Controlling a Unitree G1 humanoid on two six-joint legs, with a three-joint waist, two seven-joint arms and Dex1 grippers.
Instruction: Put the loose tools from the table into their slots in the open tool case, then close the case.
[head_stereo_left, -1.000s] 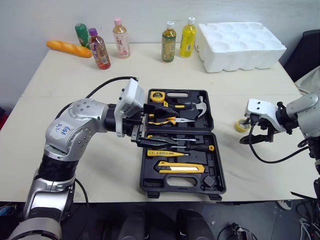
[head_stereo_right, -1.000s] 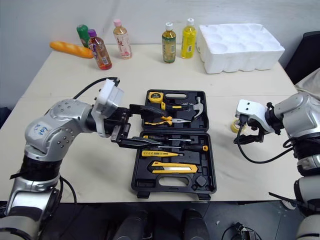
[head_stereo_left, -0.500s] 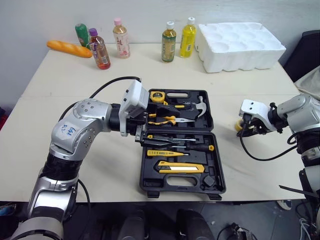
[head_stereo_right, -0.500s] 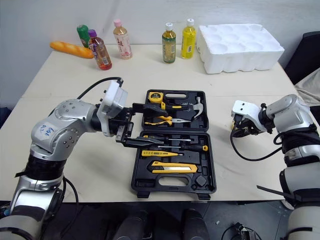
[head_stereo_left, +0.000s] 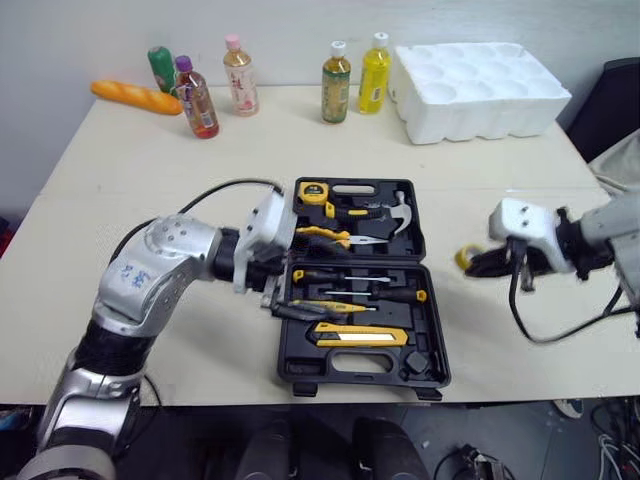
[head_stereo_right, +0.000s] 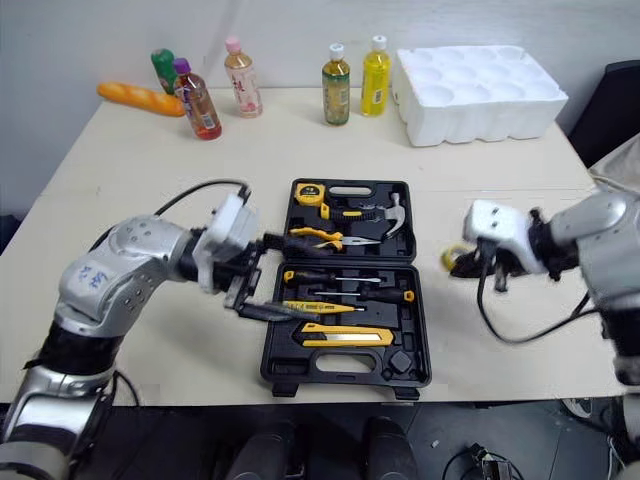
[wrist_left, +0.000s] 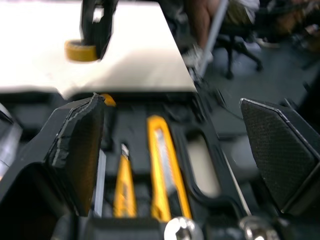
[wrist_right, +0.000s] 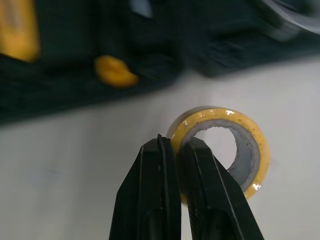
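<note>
The black tool case (head_stereo_left: 352, 282) lies open in the middle of the table. It holds a tape measure (head_stereo_left: 314, 192), a hammer (head_stereo_left: 400, 212), pliers (head_stereo_left: 325, 237), screwdrivers (head_stereo_left: 360, 292) and a yellow utility knife (head_stereo_left: 362, 335). My left gripper (head_stereo_left: 288, 292) hovers open over the case's left edge, and its pads (wrist_left: 80, 150) stand wide apart above the knife (wrist_left: 162, 175). To the right of the case my right gripper (wrist_right: 172, 142) is shut on the wall of a yellow tape roll (wrist_right: 252, 150), which I also see from the head (head_stereo_left: 467, 257).
Several drink bottles (head_stereo_left: 337, 85) and a bread loaf (head_stereo_left: 135, 97) line the table's far edge. A white foam tray (head_stereo_left: 480, 88) sits at the back right, and a dark chair (head_stereo_left: 612, 105) stands beyond the right edge. Bare tabletop (head_stereo_left: 150, 170) lies left of the case.
My right gripper has shut on the tape roll and carried it slightly toward the case. My left gripper has dropped toward the case's front half, staying open.
</note>
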